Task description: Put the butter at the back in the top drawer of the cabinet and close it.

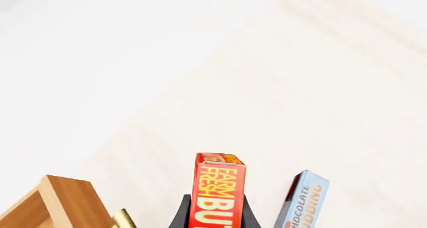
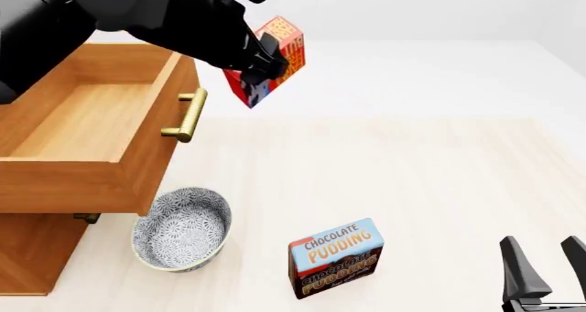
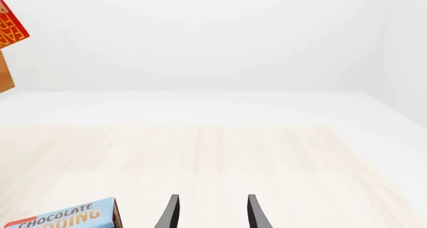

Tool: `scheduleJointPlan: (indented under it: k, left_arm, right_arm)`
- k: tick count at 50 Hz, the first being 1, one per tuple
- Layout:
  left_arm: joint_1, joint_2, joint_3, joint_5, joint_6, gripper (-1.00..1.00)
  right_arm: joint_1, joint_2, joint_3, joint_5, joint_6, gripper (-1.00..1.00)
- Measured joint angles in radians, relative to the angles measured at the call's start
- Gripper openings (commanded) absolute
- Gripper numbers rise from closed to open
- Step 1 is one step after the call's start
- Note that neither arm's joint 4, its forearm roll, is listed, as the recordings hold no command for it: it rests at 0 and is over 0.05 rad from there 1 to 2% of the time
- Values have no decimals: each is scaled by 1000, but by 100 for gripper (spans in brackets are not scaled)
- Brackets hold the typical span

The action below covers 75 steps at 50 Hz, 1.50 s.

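Pale wood surface (image 2: 440, 182) carries the cabinet (image 2: 37, 257), its top drawer (image 2: 92, 120) open. Left tool (image 2: 267, 64) clamps the butter (image 2: 274, 58) raised beside that drawer's handle; right tool (image 2: 542, 267) gapes empty.

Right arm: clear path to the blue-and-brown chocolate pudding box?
Probably yes. The right claw is open and empty, the blue-and-brown pudding box stands upright nearby on bare table, nothing between them. The left claw is away, holding the red-and-orange butter box.

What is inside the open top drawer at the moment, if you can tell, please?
The top drawer shows only bare wooden floor and walls. Its back left corner is covered by the left arm. The butter is outside it, held in the left gripper above the table.
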Motion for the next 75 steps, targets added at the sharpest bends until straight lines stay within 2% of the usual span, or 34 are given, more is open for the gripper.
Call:
scheduleJointPlan:
  k: [53, 75]
  left_arm:
    - [185, -212, 89, 73, 37, -100]
    - [310, -339, 187, 92, 51, -100]
  right_arm:
    - [0, 0, 0, 0, 0, 100]
    - [0, 0, 0, 0, 0, 100]
